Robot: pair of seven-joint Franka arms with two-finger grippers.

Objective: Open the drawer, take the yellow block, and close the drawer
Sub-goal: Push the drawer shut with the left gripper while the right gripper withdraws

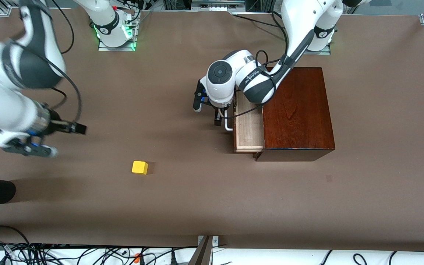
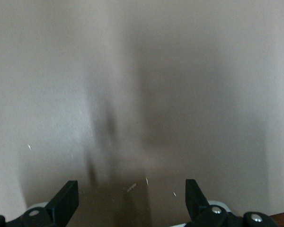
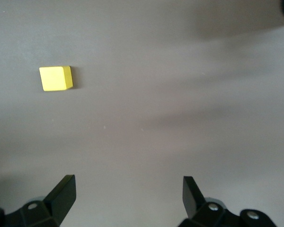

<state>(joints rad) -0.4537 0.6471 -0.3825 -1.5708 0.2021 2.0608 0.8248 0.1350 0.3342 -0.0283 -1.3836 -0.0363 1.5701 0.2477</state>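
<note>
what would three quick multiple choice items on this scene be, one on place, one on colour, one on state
1. Where is the yellow block?
A. in the drawer
B. on the bare table
C. on top of the box

2. What colour is the drawer's handle?
A. white
B. black
C. yellow

3. How is the drawer?
A. shut
B. taken out entirely
C. pulled partly open

Key: 1 B, it lies on the table, nearer the front camera than the box. 2 A, a white bar by the left tool. 3 C, its pale tray sticks out of the box.
</note>
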